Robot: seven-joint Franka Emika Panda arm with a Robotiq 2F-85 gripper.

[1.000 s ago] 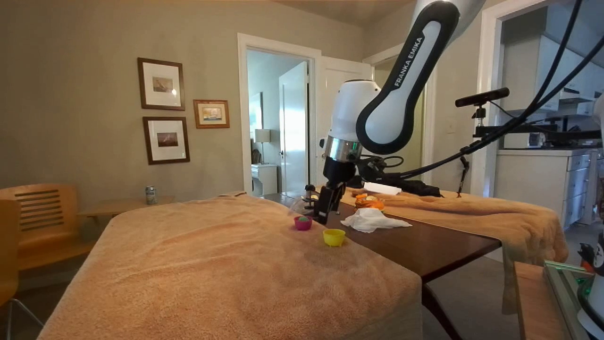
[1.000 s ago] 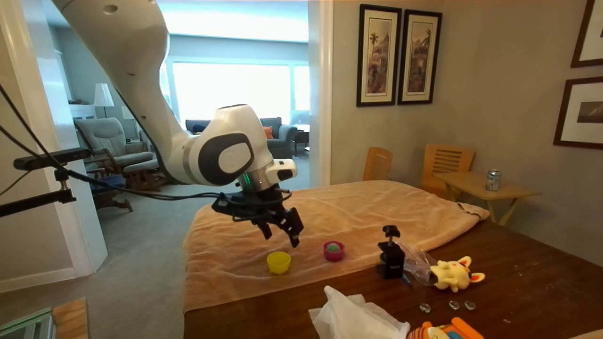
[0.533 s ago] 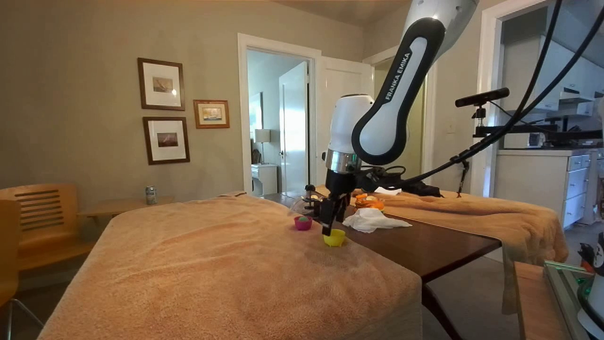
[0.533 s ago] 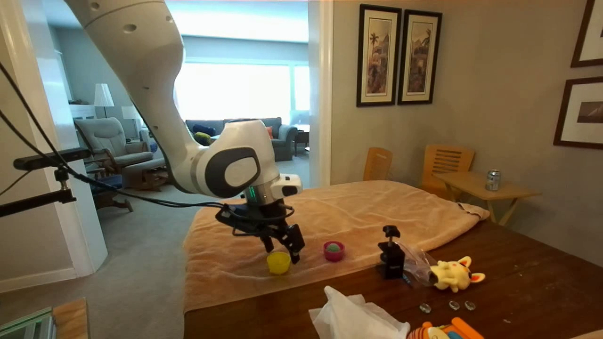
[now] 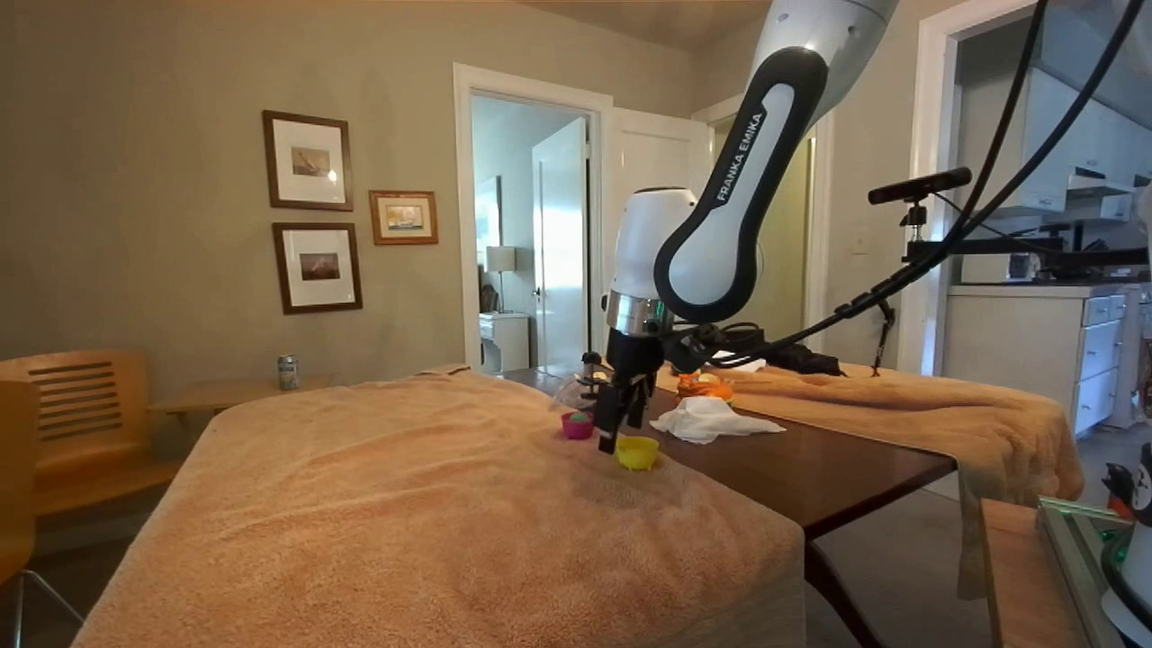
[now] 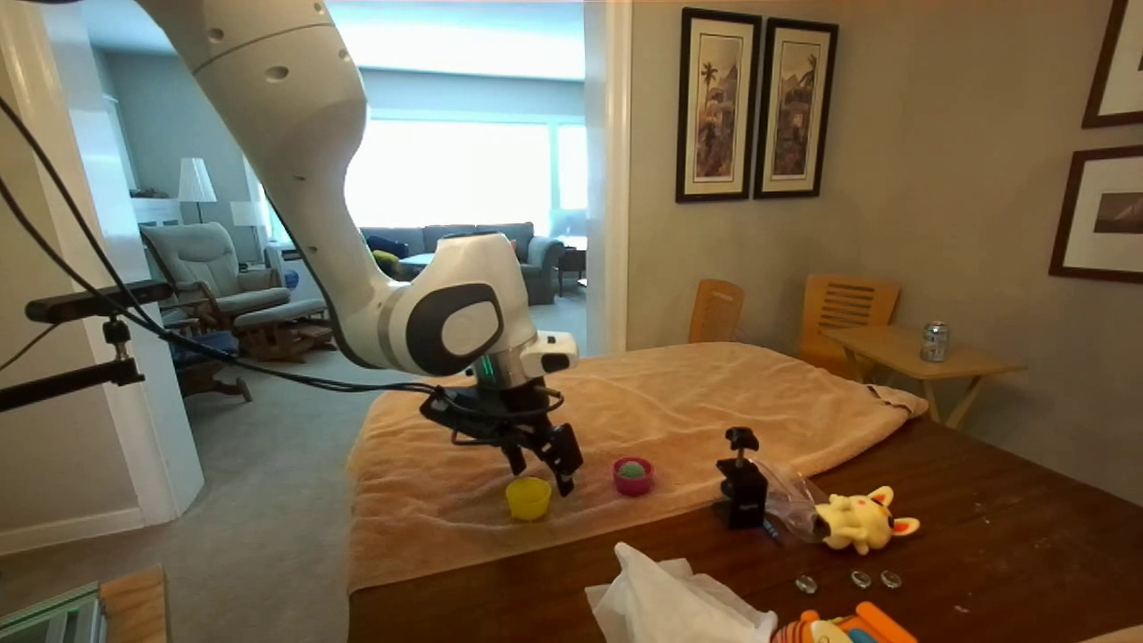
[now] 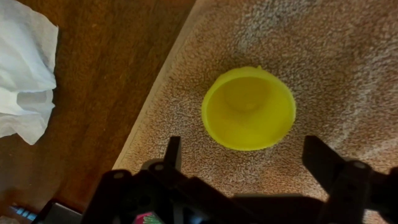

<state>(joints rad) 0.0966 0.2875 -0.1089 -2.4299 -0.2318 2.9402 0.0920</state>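
Plain yellow on the cup (image 7: 248,113), pink on the bowl (image 6: 633,489) (green on its ball (image 6: 631,469)), peach on the towel (image 5: 432,504).

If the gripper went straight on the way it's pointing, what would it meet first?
Most likely the yellow cup, or the peach towel right beside it; the open gripper points down toward them, but the depth and exact line are hard to judge.

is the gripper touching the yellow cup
Apart. In the wrist view, orange cloth shows between the yellow cup and both fingers of the open gripper.
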